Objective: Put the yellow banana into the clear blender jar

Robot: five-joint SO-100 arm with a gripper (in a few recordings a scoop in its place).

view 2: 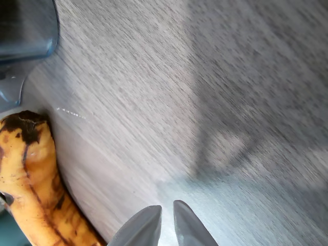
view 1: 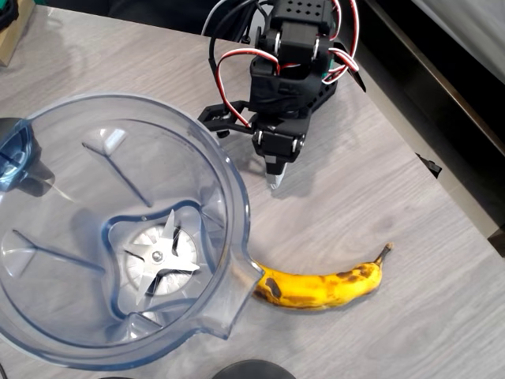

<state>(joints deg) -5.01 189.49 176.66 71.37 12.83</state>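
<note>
The yellow banana (view 1: 323, 286) lies flat on the grey wood table, its blunt end beneath the spout of the clear blender jar (view 1: 237, 197). This very large jar stands at the left, with a silver blade (view 1: 162, 257) at its bottom. My gripper (view 1: 276, 180) hangs on the black arm above the bare table, up and to the left of the banana and just right of the jar's rim. Its fingers are shut with nothing between them. In the wrist view the gripper (view 2: 166, 218) shows at the bottom edge, the banana (view 2: 31, 184) at lower left and the jar (view 2: 25, 25) in the top left corner.
The table's right edge (view 1: 442, 181) runs diagonally, with a dark drop beyond it. A dark round object (view 1: 252, 369) sits at the bottom edge below the jar's spout. Red and white cables (view 1: 229, 67) loop around the arm's base. Bare table lies right of the gripper and above the banana.
</note>
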